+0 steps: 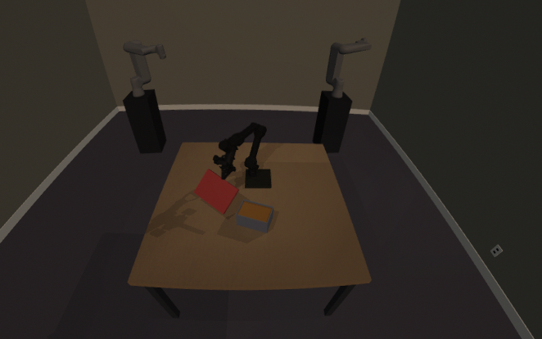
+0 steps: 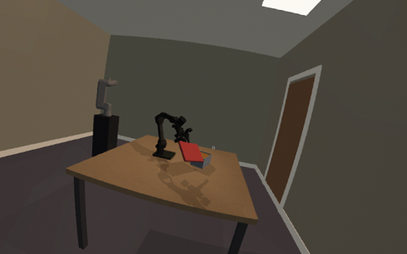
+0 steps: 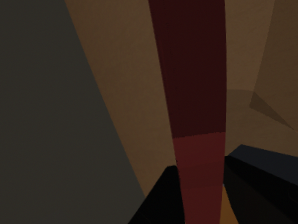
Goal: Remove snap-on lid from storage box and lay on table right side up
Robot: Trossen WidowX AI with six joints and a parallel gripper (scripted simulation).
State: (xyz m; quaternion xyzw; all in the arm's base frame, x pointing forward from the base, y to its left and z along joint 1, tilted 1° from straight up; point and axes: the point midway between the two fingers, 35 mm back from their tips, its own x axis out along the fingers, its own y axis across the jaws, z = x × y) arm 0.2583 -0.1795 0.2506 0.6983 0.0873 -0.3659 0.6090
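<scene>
Clamped at its far edge between the 2 nearly closed fingertips of the gripper (image 1: 223, 177) (image 2: 185, 139) (image 3: 200, 163), with the red lid (image 1: 217, 191) (image 2: 191, 152) (image 3: 192, 75) as cargo. Held aloft left of the storage box (image 1: 253, 224) (image 2: 206, 162) (image 3: 270, 163) in the overhead view, sloping down toward the near side, broad outer face upward. Seen below and to the right, uncovered and upright on the table (image 1: 303, 254) (image 2: 120, 171) (image 3: 125, 75), with orange contents (image 1: 255, 211) (image 2: 206, 156) (image 3: 228, 205) showing inside.

Apparently past the unsnapping, and now due to be carried farther left, levelled and lowered. Gripped at just 1 edge, so liable to pivot or sag between the fingertips under its own weight. At risk of clipping the box's left wall and nudging it, if lowered with too little sideways clearance. Likely to strike the wood low edge first and twist in the grip, if brought down at this slope. Liable to drop hard, bounce or even flip, if released too high or still steeply tilted.
</scene>
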